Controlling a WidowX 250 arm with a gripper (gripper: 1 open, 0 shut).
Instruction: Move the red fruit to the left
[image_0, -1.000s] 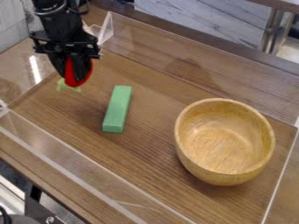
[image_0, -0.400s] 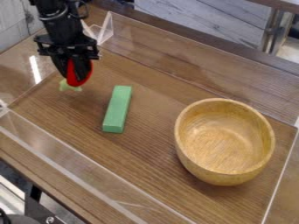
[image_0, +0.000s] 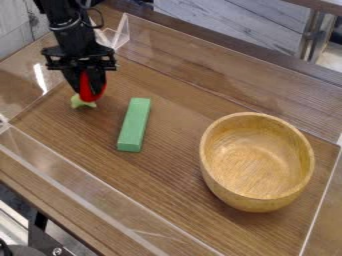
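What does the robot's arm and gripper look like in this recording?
The gripper is black, with slim dark fingers and a bulky, many-parted body above them showing small lighter grey or whitish patches. The part of the arm in view is likewise dark. Any markings are too small to read at this size.

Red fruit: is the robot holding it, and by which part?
The gripper seems to hold the red fruit by its upper part, the end away from the green leaves.
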